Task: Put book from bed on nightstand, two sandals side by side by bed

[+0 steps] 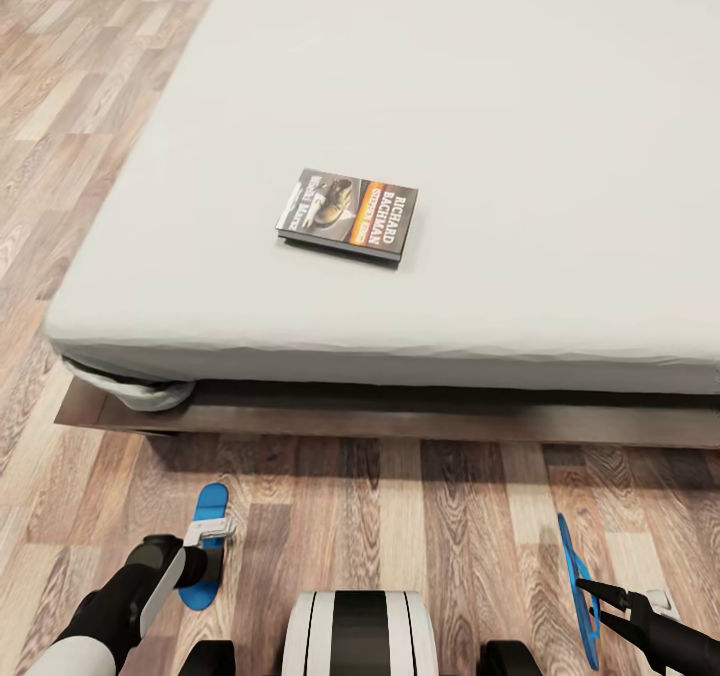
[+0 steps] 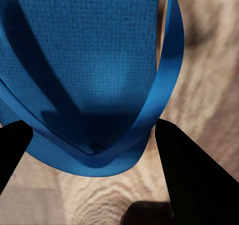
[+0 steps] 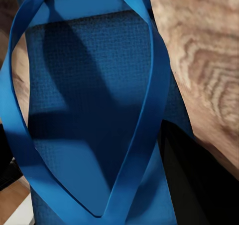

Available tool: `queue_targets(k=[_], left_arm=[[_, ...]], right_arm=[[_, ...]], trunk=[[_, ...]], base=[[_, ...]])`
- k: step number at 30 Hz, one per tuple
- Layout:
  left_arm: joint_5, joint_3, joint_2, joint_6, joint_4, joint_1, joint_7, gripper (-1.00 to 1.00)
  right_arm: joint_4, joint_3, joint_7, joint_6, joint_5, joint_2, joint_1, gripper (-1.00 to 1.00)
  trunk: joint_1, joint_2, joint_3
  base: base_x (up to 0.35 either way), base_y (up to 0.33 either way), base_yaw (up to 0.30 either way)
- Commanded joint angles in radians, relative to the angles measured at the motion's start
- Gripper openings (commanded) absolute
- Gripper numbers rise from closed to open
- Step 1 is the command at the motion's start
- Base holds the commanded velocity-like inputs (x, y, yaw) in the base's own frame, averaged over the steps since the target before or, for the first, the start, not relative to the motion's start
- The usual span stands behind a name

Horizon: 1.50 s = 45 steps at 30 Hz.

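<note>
Left pincer (image 1: 205, 546) grips flat sandal (image 1: 206, 541); right pincer (image 1: 590, 596) clamps tilted sandal (image 1: 577, 586)

the left arm (image 1: 120, 601) is glossy black with a white forearm shell and white wrist bracket; the trunk (image 1: 358, 634) shows white-and-black rounded panels; the right gripper (image 1: 600, 596) has slim black fingers.
</note>
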Motion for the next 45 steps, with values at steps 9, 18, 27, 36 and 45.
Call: queue_targets(k=[9, 18, 27, 36, 45], left_arm=[[0.013, 0.000, 0.000, -0.033, 0.038, 0.001, 0.001, -1.00], [0.014, 0.000, 0.000, -0.033, 0.038, 0.001, 0.001, -1.00], [0.013, 0.001, 0.000, -0.033, 0.038, 0.001, 0.001, -1.00], [0.013, 0.001, 0.000, -0.031, 0.038, 0.001, 0.001, -1.00], [0.013, -0.001, 0.000, -0.031, 0.038, 0.001, 0.000, -1.00]], right_arm=[[0.000, 0.009, 0.000, 0.008, -0.010, -0.001, 0.000, -1.00], [0.000, 0.009, 0.000, 0.008, -0.010, -0.001, 0.000, -1.00], [0.000, 0.009, 0.000, 0.008, -0.010, -0.001, 0.000, -1.00], [0.000, 0.009, 0.000, 0.008, -0.010, -0.001, 0.000, -1.00], [0.000, 0.009, 0.000, 0.008, -0.010, -0.001, 0.000, -1.00]], trunk=[[0.000, 0.000, 0.003], [-0.002, 0.001, 0.019], [-0.002, 0.001, 0.023], [-0.004, 0.002, 0.038], [-0.004, 0.002, 0.038]], base=[[0.000, 0.000, 0.000], [0.000, 0.000, 0.000], [0.000, 0.000, 0.000], [0.000, 0.000, 0.000], [0.000, 0.000, 0.000]])
